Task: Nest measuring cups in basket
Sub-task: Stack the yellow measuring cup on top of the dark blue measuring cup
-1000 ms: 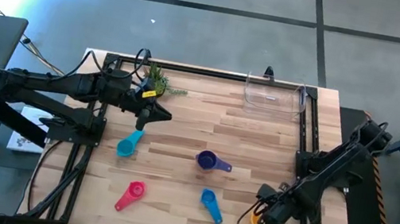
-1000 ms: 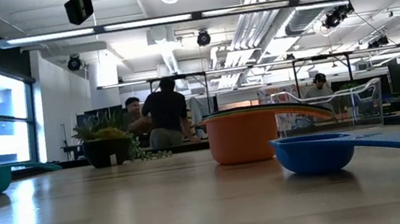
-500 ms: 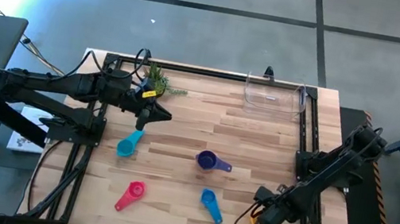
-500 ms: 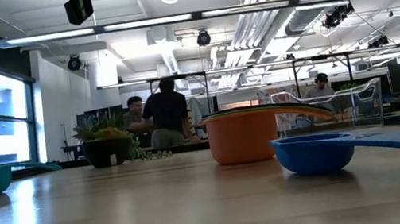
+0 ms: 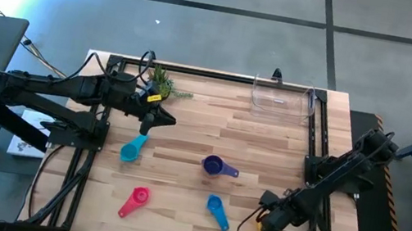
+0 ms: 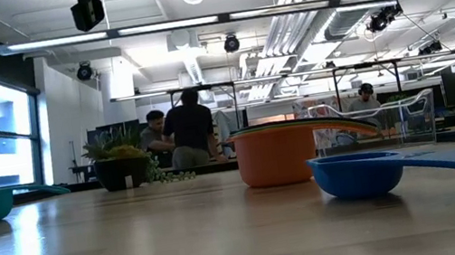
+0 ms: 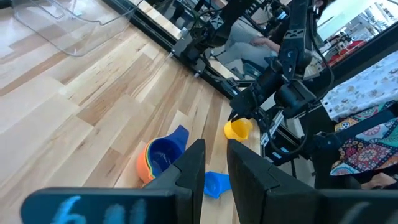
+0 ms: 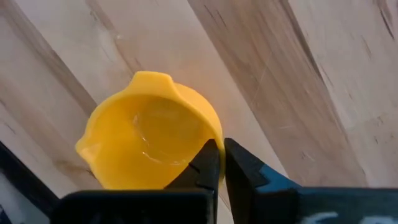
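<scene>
The clear basket (image 5: 281, 99) sits upright at the table's far edge, nothing visible inside it. All the cups lie well short of it, toward the near side. Closest to the basket is a purple cup (image 5: 214, 165) nested in an orange-red one (image 6: 276, 156), mouth up. Farther from the basket lie the blue cup (image 5: 215, 208), the pink cup (image 5: 137, 197) and the teal cup (image 5: 131, 151), apart from each other. The yellow cup (image 8: 149, 147) is in the right gripper at the near right corner, open side showing.
</scene>
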